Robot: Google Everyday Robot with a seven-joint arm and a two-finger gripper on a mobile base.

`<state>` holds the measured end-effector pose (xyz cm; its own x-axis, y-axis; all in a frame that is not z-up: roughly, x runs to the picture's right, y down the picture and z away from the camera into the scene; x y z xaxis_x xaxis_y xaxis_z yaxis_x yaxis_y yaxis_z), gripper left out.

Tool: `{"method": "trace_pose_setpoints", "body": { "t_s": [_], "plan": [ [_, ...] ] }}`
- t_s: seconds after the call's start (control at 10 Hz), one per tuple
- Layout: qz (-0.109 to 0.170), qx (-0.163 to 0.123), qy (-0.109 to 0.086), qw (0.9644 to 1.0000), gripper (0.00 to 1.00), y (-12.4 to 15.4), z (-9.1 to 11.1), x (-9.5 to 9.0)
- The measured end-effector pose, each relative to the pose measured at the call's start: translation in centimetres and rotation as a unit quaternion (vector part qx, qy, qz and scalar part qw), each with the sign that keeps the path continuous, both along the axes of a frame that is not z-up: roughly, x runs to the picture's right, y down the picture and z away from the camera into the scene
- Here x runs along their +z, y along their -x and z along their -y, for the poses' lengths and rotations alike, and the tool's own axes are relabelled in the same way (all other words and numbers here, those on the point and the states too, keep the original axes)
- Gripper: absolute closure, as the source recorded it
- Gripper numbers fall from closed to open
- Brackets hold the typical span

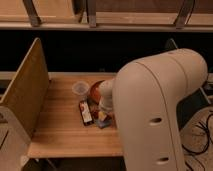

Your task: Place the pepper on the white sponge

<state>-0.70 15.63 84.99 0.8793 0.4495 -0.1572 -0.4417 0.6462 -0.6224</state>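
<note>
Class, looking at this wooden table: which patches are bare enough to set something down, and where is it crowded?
Bare wood runs along the table's left and front, between the upright wooden panel and the dark packet. It is crowded mid-table: clear cup, reddish bowl and packet cluster where the gripper reaches down under the white arm.

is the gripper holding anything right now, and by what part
Cannot be told. The gripper is low over the table among the items beside the arm, which hides most of it; a yellow pepper-like item and a blue sponge can be made out.
</note>
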Motion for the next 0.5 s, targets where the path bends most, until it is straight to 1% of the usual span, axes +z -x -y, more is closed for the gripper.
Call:
{"method": "trace_pose_setpoints", "body": {
  "t_s": [0.2, 0.5],
  "plan": [
    [-0.006, 0.0, -0.002, 1.0, 0.29, -0.45, 0.22, 0.05],
    [-0.006, 0.0, -0.002, 1.0, 0.29, -0.47, 0.21, 0.05]
  ]
}}
